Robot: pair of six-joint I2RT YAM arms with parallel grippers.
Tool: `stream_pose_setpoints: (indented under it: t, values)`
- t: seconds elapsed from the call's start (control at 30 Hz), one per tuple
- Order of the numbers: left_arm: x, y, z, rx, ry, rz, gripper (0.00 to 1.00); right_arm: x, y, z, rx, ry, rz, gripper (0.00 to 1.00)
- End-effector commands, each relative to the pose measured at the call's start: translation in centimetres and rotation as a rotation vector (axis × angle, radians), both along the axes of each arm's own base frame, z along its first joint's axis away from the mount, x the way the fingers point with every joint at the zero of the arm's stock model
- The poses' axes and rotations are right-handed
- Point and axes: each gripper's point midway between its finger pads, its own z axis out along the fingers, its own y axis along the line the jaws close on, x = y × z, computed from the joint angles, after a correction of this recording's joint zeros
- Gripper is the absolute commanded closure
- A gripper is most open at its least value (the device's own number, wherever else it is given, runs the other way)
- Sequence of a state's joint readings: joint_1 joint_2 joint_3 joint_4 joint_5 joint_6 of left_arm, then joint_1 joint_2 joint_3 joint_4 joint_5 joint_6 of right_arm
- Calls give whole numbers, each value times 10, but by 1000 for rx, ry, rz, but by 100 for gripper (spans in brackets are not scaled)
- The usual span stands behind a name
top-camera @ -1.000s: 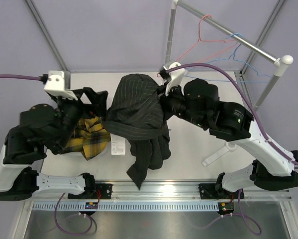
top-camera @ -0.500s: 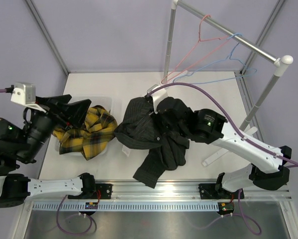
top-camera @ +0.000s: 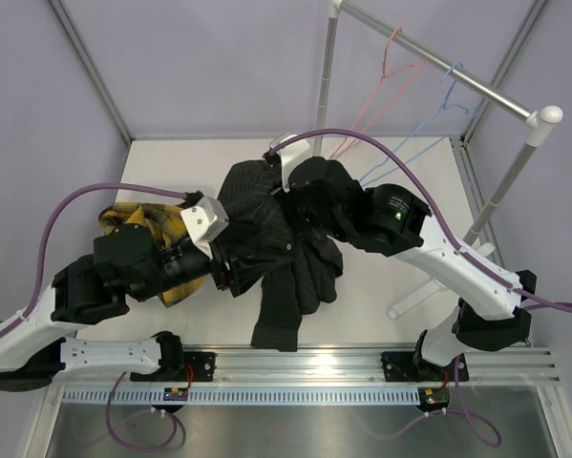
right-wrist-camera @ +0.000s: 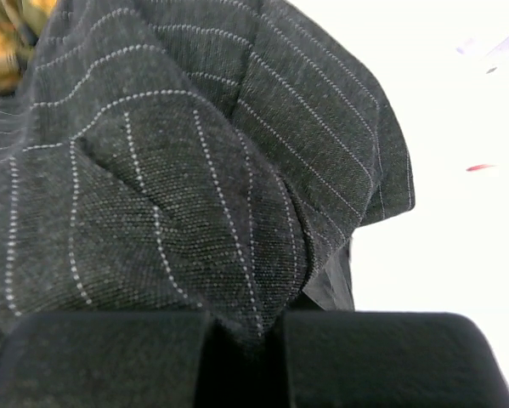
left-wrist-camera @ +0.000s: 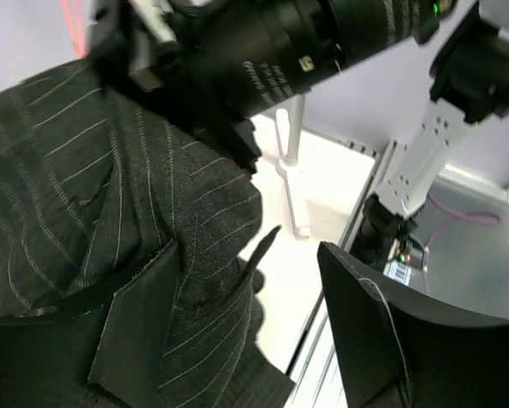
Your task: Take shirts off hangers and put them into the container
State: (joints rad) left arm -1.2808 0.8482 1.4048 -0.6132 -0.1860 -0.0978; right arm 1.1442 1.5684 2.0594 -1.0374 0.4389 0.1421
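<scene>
Left arm (top-camera: 123, 272) swung over, hiding container; right fingers (right-wrist-camera: 110, 357) pinch black shirt (right-wrist-camera: 195, 170).

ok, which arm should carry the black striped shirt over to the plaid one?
Right, probably. The right tool is shut on a fold of the black pinstriped shirt. The left tool stands open at the shirt's edge, not closed on it, and the left arm lies over the plaid shirt.

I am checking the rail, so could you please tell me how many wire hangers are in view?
2. A pink hanger and a light blue hanger both hang bare on the rail, back right; none appears hidden.
</scene>
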Motion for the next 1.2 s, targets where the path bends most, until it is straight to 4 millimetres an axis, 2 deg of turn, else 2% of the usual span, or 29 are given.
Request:
stream_pose_setpoints:
  t: [0.0, 0.1, 0.23, 0.33, 0.47, 0.53, 0.6, 0.77, 1.0, 1.17]
  values:
    - [-20, 11, 33, -88, -96, -107, 29, -10, 2, 1, 18, 18, 66, 100]
    - [-32, 24, 42, -80, -168, -164, 27, -34, 1, -10, 41, 68, 182, 100]
    - [-34, 32, 40, -24, -189, -176, 25, -59, -1, -8, 96, 104, 296, 100]
    - [-36, 23, 28, 28, -187, -210, 26, -91, 0, -3, 144, 171, 446, 100]
    - [-44, 6, 11, 95, -178, -293, 27, -122, -3, 12, 213, 201, 593, 100]
    - [-49, -1, 4, 118, -170, -339, 25, -138, -4, 18, 234, 219, 676, 100]
    - [-60, -4, 2, 116, -167, -407, 25, -145, -6, 19, 234, 225, 715, 100]
    - [-76, -1, 16, 60, -194, -483, 23, -155, -6, 14, 224, 250, 777, 100]
    - [-66, -6, 15, 81, -187, -436, 21, -168, -3, 10, 237, 281, 850, 100]
    - [-58, -23, -2, 131, -163, -426, 20, -181, -7, 25, 266, 273, 912, 100]
